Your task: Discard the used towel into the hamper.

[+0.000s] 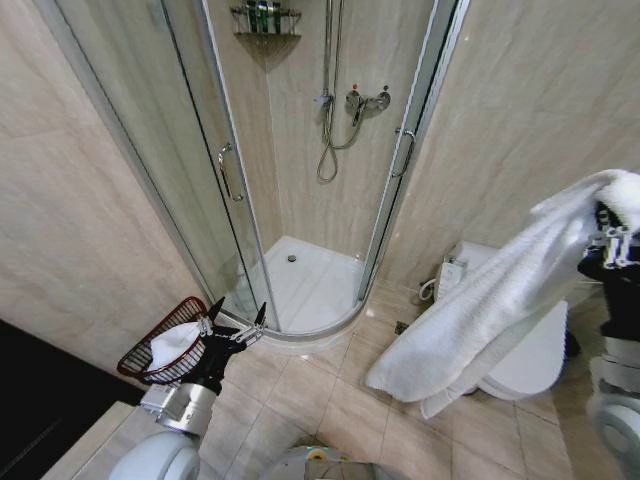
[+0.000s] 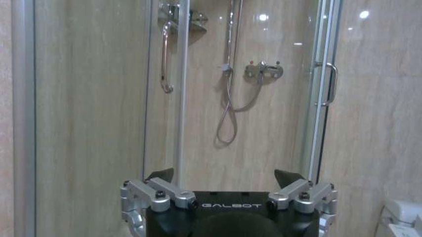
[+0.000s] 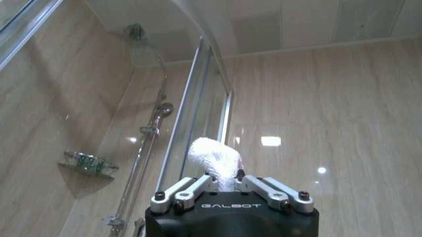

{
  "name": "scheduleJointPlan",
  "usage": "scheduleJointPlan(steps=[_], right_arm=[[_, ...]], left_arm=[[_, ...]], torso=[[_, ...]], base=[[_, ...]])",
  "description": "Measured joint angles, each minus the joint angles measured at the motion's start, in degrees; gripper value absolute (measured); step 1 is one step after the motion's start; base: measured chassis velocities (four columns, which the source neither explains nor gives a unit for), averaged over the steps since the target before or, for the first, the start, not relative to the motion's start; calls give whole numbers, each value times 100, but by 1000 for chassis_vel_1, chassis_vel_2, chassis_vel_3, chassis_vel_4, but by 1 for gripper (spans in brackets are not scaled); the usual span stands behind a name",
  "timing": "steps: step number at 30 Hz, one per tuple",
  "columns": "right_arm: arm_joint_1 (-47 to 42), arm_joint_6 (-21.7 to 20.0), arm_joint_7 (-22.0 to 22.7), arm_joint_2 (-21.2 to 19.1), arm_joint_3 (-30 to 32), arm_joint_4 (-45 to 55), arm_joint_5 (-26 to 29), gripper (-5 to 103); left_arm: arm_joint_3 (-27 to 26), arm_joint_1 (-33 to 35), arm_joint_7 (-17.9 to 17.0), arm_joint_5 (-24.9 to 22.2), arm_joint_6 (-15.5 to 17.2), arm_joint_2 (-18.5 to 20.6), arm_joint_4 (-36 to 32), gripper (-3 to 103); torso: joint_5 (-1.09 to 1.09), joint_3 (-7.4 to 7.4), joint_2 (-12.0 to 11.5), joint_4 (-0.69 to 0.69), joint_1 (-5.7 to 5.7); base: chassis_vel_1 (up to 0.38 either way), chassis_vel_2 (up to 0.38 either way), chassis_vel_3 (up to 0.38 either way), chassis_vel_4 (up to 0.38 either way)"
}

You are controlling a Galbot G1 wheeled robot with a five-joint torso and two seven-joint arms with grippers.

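Beige-tiled bathroom floor (image 1: 330,400): right hand (image 3: 226,183) clamped on white terry towel (image 1: 480,310); left hand (image 1: 232,327), jaws spread and empty, beside dark reddish-brown wire hamper (image 1: 150,350).

White towel (image 1: 480,310), dark reddish-brown wire hamper (image 1: 165,340), beige marbled wall tiles (image 1: 90,220).

A beige tiled floor (image 1: 330,405) fills the lower middle of the frame in the head view. On it, at lower left, stands the hamper (image 1: 160,342), a dark reddish-brown wire basket with something white inside. The white shower tray (image 1: 305,285) sits at centre, against the walls. A white toilet (image 1: 530,360) stands at lower right, partly hidden by a hanging towel (image 1: 490,300).
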Motion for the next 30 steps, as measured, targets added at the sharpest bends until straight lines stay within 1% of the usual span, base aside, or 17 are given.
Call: scheduleJointPlan(steps=[6, 10, 13, 17, 30], right_arm=[[-1, 6, -8, 30, -39, 0, -21, 7], [-37, 26, -14, 51, -120, 0, -86, 7], [-132, 61, -25, 142, -379, -2, -276, 7], [-118, 73, -27, 154, -502, -2, -353, 7], [-100, 88, -26, 106, -501, -1, -359, 7]], left_arm=[[0, 0, 0, 0, 0, 0, 0, 99], [0, 0, 0, 0, 0, 0, 0, 99], [0, 0, 0, 0, 0, 0, 0, 99], [0, 0, 0, 0, 0, 0, 0, 99], [0, 0, 0, 0, 0, 0, 0, 99]], torso=[[0, -4, -8, 0, -3], [-1, 16, 29, 0, 9], [1, 14, 18, 0, 2], [0, -1, -16, 1, -14], [0, -69, -130, 1, -60]], base=[[0, 0, 0, 0], [0, 0, 0, 0], [0, 0, 0, 0], [26, 22, 21, 26], [84, 79, 74, 81]])
